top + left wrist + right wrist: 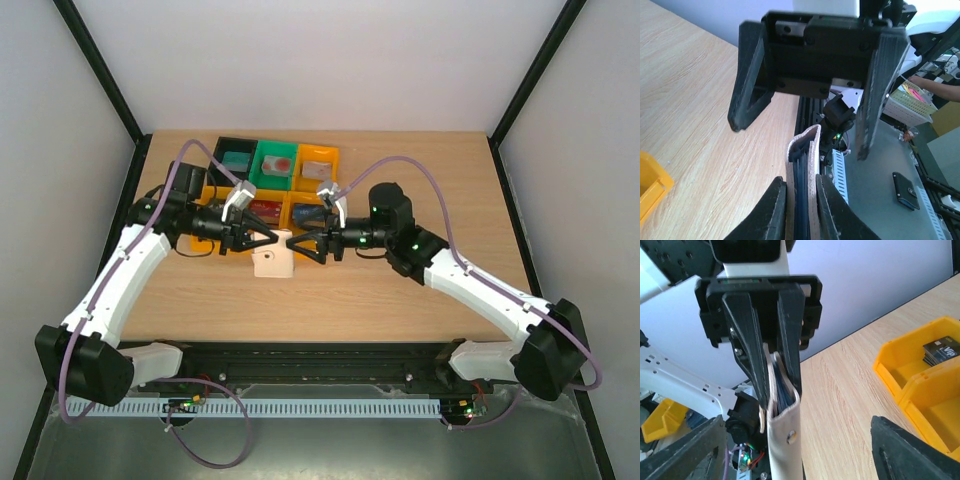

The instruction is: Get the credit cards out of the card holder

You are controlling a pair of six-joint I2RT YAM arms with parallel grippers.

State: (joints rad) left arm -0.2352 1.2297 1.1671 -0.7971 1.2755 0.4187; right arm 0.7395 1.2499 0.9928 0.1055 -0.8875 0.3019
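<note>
While card holder point(272, 262) hangs mid-table between both grippers, we see it folded shut, pinched flat in left gripper point(800, 200), jaws nearly closed on it. Dark blue layers show between its beige walls; cards or lining, we cannot tell. Right gripper point(299, 245) faces it just beside, jaws wide apart, holding nothing. Bins point(256, 165) behind hold card-like items, dark stack point(941, 351) in orange one. We judge job unfinished: holder needs opening, any remaining credit cards drawn out.
</note>
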